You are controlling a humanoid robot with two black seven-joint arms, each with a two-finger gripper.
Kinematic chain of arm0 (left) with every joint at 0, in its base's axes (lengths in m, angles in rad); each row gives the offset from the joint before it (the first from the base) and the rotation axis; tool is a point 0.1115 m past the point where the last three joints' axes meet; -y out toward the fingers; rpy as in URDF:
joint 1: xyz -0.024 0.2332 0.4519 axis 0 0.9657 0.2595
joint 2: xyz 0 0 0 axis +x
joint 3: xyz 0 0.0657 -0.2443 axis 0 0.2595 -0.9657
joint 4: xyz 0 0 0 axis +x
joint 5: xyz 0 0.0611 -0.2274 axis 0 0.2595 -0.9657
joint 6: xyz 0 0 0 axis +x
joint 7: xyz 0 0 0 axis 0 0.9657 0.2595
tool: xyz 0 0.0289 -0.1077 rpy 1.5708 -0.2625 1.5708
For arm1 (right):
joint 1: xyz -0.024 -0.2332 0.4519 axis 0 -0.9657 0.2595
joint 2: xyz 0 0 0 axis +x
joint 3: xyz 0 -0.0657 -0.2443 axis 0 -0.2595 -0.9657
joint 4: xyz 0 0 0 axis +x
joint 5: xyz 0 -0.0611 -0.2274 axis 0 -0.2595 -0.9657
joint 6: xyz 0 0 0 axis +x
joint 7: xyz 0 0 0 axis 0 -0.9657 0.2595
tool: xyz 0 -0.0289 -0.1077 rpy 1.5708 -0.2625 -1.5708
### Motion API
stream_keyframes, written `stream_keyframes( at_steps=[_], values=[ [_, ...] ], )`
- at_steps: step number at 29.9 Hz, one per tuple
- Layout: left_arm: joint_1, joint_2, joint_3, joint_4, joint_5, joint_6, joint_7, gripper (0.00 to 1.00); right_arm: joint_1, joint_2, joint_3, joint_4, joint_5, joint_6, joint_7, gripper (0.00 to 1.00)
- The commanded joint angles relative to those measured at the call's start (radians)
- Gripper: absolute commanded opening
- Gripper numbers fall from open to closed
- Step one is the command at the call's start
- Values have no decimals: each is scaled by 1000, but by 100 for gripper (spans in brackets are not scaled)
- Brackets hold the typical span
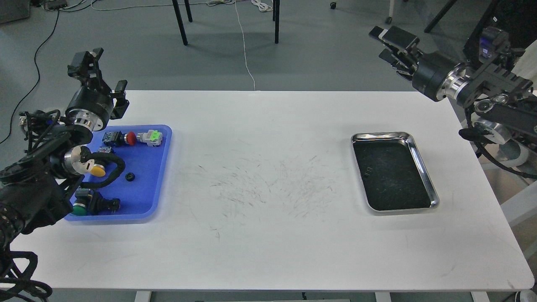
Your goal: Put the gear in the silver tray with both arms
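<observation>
The silver tray (423,167) lies on the right of the white table, with a small dark piece (368,170) on its scuffed floor. A small black round gear (130,176) lies in the blue tray (161,167) at the left. My left gripper (103,75) is open and empty, raised above the blue tray's far left corner. My right gripper (392,46) is raised high beyond the table's far right edge, well clear of the silver tray. Its fingers stand wide apart and hold nothing.
The blue tray also holds push-button switches with a red cap (131,138), a yellow cap (98,171) and a green cap (78,208), plus a green connector (154,136). My left arm's cable (110,167) loops over it. Chair legs (181,25) stand beyond the table.
</observation>
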Motion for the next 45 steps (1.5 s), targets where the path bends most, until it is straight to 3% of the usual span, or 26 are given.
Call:
stream_keyframes(
  at_steps=[1, 6, 10, 12, 16, 19, 21, 25, 29, 33, 40, 45],
  values=[
    [-5, 31, -14, -10, -14, -28, 1, 99, -18, 2, 31, -3, 28, -2, 0, 82],
    [-12, 75, 2, -19, -1, -63, 42, 99, -38, 2, 58, -6, 38, -8, 0, 82],
    [23, 167, 5, -135, -3, -165, 140, 99, -41, 0, 64, -9, 38, -14, 0, 82],
    [78, 172, -15, -180, -6, -151, 133, 99, -44, 0, 64, -15, 42, -14, 0, 82],
    [145, 198, -139, -201, -79, -7, 115, 99, -45, -4, 64, -20, 81, -17, 0, 83],
    [282, 204, -286, -261, -176, 5, 79, 99, -47, -14, 64, -20, 93, -17, 0, 84],
    [309, 190, -380, -289, -188, 19, 61, 99, -52, -14, 64, -18, 93, -19, 0, 84],
    [360, 158, -434, -321, -184, 48, 49, 99, -64, -14, 64, -20, 93, -19, 0, 84],
    [363, 167, -367, -361, -153, 133, 56, 99, -73, -15, 64, -16, 93, -19, 0, 84],
    [319, 267, -175, -384, -80, 148, 58, 99, -81, -15, 64, -16, 93, -19, 0, 84],
    [131, 469, 171, -488, -25, 113, 72, 99, -84, -12, 86, -15, 93, -19, 0, 84],
    [-60, 526, 386, -534, 104, 105, 79, 99, -84, -4, 87, -18, 93, -19, 0, 84]
  ],
)
